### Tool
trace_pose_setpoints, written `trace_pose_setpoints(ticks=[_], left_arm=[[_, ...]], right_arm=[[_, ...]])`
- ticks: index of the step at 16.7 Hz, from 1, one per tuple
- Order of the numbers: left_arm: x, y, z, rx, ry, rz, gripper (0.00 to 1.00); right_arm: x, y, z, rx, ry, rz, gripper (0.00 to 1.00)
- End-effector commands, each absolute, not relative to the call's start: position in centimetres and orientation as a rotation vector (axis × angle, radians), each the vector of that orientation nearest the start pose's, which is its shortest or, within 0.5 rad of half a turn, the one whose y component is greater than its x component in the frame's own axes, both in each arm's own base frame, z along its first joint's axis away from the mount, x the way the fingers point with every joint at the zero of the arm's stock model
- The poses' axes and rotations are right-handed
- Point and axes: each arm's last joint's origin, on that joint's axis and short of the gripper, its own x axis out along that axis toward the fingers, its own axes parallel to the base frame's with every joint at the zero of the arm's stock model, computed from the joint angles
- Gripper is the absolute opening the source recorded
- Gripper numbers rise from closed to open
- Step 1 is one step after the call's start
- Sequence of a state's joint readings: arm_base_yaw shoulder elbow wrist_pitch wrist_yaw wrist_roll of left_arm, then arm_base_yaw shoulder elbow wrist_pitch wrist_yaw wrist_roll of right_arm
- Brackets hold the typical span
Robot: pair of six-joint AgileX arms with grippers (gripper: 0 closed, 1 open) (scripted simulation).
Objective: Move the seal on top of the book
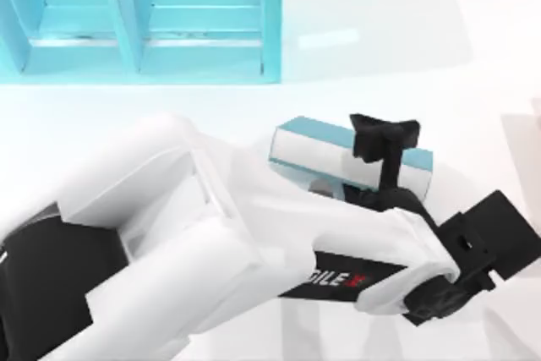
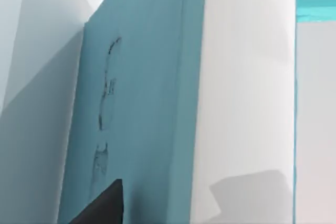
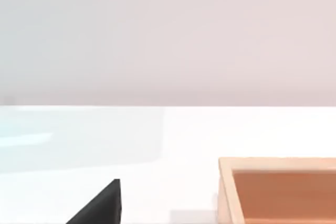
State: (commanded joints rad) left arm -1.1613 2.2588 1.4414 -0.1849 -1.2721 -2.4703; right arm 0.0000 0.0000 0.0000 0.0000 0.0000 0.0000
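Shelving in teal, a compartmented shelf unit [image 1: 139, 19], fills the table's 11 o'clock corner in the top view. From 8 o'clock the left arm [image 1: 211, 243] reaches across the middle of the table toward 3 o'clock. Just right of centre is the book [image 1: 325, 151], tilted up on an edge, with a thin teal strip along its top and its white page edges turned toward the camera. The left gripper [image 1: 385, 134] hangs over the book's 3 o'clock end. I cannot tell whether that pincer is apart, together or clamped on something, since it reads as one dark shape from above. The left wrist view looks close onto the book [image 2: 142, 103], showing the cover with faint dark marks beside the white pages.

At the table's 3 o'clock side, the right wrist view takes in a tan wooden piece with a raised rim [image 3: 278, 190] on the white table [image 3: 157, 145]. The right gripper's state cannot be made out either.

Where the seal lies I cannot tell, and I cannot say whether that tan piece is it.

My judgement is that the step in hand is tipping the book down flat. Once the book is flat and the seal is held, the next move calls for a straight descent onto the cover, well inside its edges, then a gentle release.
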Motion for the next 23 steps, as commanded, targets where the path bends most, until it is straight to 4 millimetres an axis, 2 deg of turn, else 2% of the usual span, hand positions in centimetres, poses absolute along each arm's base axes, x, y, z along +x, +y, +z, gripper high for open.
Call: trace_pose_setpoints(ticks=[3, 6, 11, 17, 20, 23], left_arm=[[20.4, -39.8, 10.0, -1.511, 0.009, 0.397, 1.0], [18.8, -40.4, 9.8, -1.535, 0.021, 0.398, 1.0], [14.7, -40.9, 9.4, -1.564, 0.045, 0.42, 1.0], [9.1, -40.0, 10.0, -1.526, 0.035, 0.431, 1.0], [7.1, -39.5, 10.6, -1.508, 0.018, 0.417, 1.0], [6.0, -39.3, 11.0, -1.504, 0.007, 0.401, 1.0]], right_arm=[[10.6, -0.1, 16.0, 0.0, 0.0, 0.0, 1.0], [10.6, -0.1, 16.0, 0.0, 0.0, 0.0, 1.0], [10.6, -0.1, 16.0, 0.0, 0.0, 0.0, 1.0], [10.6, -0.1, 16.0, 0.0, 0.0, 0.0, 1.0], [10.6, -0.1, 16.0, 0.0, 0.0, 0.0, 1.0], [10.6, -0.1, 16.0, 0.0, 0.0, 0.0, 1.0]])
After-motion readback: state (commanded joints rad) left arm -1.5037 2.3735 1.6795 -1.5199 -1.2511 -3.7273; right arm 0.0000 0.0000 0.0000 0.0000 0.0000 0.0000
